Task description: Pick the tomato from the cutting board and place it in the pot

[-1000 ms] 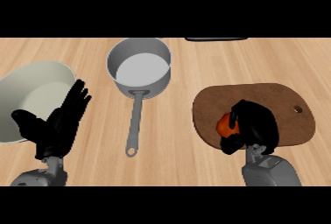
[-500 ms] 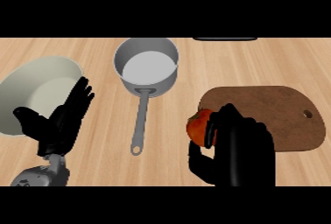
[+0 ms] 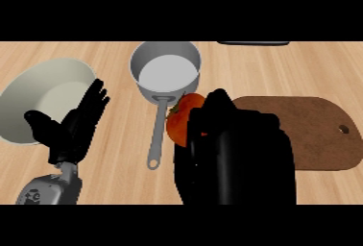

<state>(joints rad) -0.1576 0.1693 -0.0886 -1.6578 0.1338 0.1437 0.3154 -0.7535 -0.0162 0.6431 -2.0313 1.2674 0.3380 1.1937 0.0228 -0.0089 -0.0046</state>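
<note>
Above counter (image 3: 284, 67), right hand (image 3: 234, 153) (fingers curled) grips tomato (image 3: 183, 121).

We read this as a kitchen, seen steeply from above. The work surface is a light wooden counter (image 3: 284, 72) with lengthwise grain, filling the whole view. On it we note cookware: 1 grey metal pot (image 3: 166, 72) with a long handle, at 12 o'clock; 1 pale round bowl (image 3: 42, 98), at 9 o'clock; 1 brown wooden cutting board (image 3: 319, 132) with a hanging hole, at 3 o'clock. Food is present too: a red tomato (image 3: 183, 122) near centre. A dark flat object (image 3: 253, 43) at the far edge is cut off; we cannot identify it.
</note>
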